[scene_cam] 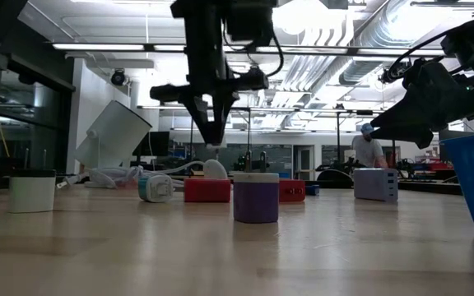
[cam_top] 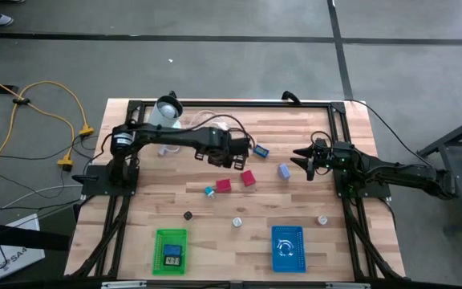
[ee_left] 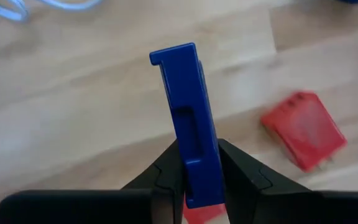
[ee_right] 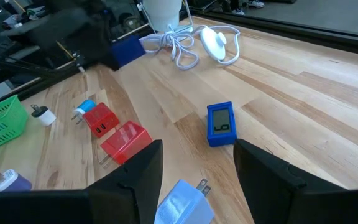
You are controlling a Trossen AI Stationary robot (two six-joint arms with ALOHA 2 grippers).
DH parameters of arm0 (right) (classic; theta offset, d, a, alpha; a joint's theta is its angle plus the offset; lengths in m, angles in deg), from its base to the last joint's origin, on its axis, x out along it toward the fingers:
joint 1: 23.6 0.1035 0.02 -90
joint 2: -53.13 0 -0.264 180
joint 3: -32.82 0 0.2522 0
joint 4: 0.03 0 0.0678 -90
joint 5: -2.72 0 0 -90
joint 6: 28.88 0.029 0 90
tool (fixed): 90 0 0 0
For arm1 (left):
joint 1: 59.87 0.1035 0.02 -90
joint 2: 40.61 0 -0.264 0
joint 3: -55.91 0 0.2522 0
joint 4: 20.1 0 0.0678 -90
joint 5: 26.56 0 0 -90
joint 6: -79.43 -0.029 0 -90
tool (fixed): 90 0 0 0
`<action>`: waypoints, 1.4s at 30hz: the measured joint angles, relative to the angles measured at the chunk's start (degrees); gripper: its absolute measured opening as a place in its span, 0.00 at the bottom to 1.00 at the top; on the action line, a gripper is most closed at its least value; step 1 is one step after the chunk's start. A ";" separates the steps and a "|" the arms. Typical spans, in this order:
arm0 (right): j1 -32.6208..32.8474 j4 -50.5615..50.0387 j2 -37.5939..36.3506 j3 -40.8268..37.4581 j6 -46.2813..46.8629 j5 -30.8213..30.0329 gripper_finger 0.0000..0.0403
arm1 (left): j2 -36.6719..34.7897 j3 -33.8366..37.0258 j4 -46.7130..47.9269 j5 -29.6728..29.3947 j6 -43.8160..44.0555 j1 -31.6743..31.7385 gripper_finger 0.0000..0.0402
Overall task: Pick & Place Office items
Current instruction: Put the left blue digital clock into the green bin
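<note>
While pinched in left tool [ee_left: 197, 171], blue block [ee_left: 185, 118], long axis pointing outward

You would have found almost nothing legible here. Dark characters stood on a white sheet [cam_top: 8, 255] lying on the floor beside the table, too small to read. The small blue device [ee_right: 221, 124] showed a display with unreadable marks.

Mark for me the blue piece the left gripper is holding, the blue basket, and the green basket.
Blue piece [ee_left: 188, 124], left wrist view: middle of its flat face, above the fingers.
Blue basket [cam_top: 276, 250], high view: left rim.
Green basket [cam_top: 159, 250], high view: left rim.
</note>
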 joint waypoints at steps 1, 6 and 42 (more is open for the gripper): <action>0.01 0.02 -0.01 -0.02 0.00 -0.01 0.46 | -0.22 0.00 0.42 0.00 0.04 -0.75 0.18; 0.00 0.02 -0.01 0.00 0.00 -0.02 0.46 | -0.84 0.02 1.69 -0.52 0.11 -5.10 0.18; 0.00 0.07 -0.02 0.00 0.00 -0.02 0.46 | -1.60 0.02 1.69 -3.45 7.84 -34.35 0.18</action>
